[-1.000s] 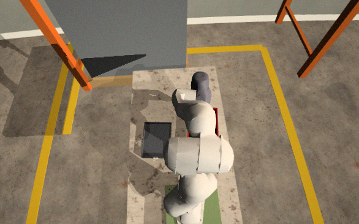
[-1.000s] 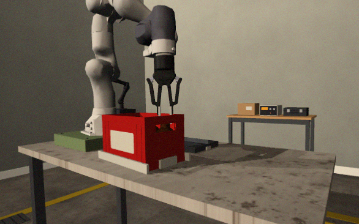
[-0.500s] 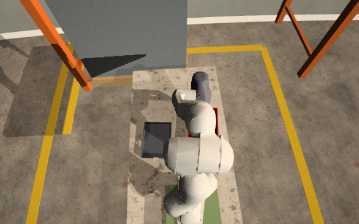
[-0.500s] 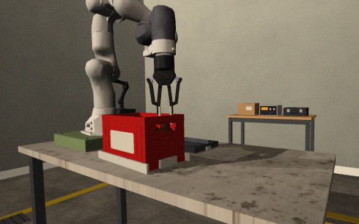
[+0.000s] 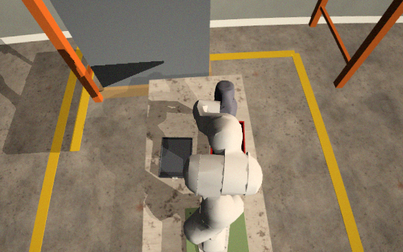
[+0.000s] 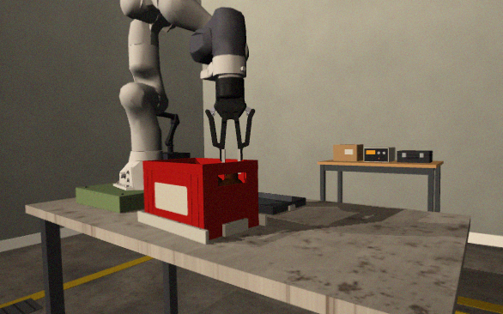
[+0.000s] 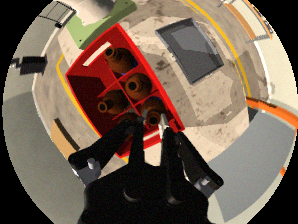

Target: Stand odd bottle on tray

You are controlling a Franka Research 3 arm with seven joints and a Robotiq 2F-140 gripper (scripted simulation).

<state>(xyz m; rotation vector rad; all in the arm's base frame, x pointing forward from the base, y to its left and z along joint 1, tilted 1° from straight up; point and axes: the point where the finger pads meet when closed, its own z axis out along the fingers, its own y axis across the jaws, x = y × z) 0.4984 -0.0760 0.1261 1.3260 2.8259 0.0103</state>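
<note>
While reaching straight down into crate (image 6: 196, 193), gripper (image 6: 232, 158) pinches bottle (image 7: 154, 120) by neck in corner cell nearest tray (image 5: 174, 155), keeping it vertical for clean lift. Four others stand untouched. Tray waits alongside.

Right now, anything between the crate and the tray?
Nothing standing: in the wrist view, only a bare strip of table separates the red crate from the dark tray.

The crate (image 6: 200, 195) looked like smooth red plastic. The bottles (image 7: 139, 84) were shiny brown, like glass. The table (image 6: 359, 253) was pale wood, rough and stained. The tray (image 5: 175, 155) looked dark and matt. The arm (image 6: 144, 107) was smooth and white.
</note>
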